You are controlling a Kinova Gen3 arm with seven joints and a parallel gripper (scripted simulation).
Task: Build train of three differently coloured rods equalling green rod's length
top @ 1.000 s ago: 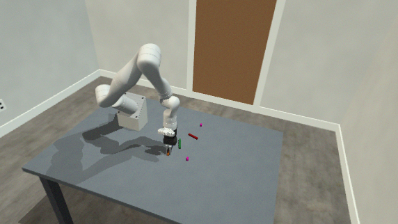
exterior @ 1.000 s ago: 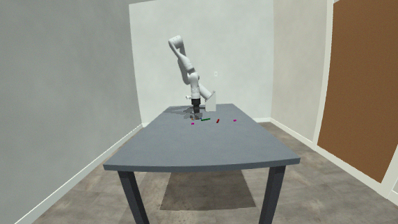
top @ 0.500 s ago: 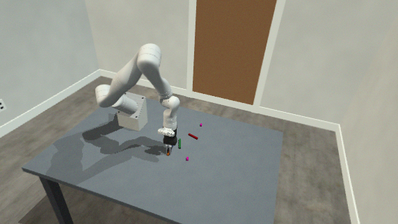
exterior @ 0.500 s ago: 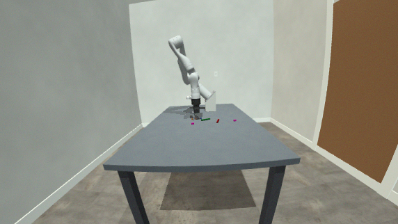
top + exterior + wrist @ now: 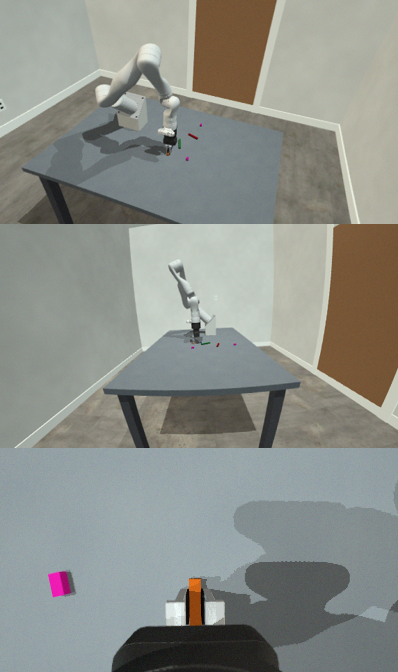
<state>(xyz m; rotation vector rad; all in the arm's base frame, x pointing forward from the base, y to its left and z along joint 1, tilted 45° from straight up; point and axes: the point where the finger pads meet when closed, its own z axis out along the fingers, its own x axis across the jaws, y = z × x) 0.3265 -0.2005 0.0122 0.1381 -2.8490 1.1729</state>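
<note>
My gripper (image 5: 168, 151) (image 5: 195, 600) is shut on an orange rod (image 5: 168, 154) (image 5: 195, 585), low at the table; whether the rod touches the table I cannot tell. A green rod (image 5: 179, 143) (image 5: 205, 344) lies beside the gripper. A tiny blue rod (image 5: 200, 343) shows at the green rod's end, close to the gripper; the gripper hides it elsewhere. A magenta rod (image 5: 187, 158) (image 5: 193, 347) (image 5: 60, 584) lies apart from the orange one, to the left in the wrist view. A red rod (image 5: 193, 136) (image 5: 218, 345) lies beyond the green one. Another magenta rod (image 5: 200, 124) (image 5: 234, 344) lies farther off.
The grey table (image 5: 226, 181) (image 5: 202, 373) bears all the rods. The robot's base (image 5: 132, 120) (image 5: 211, 328) stands at one end of it. Shadows of the arm fall on the table beside the gripper.
</note>
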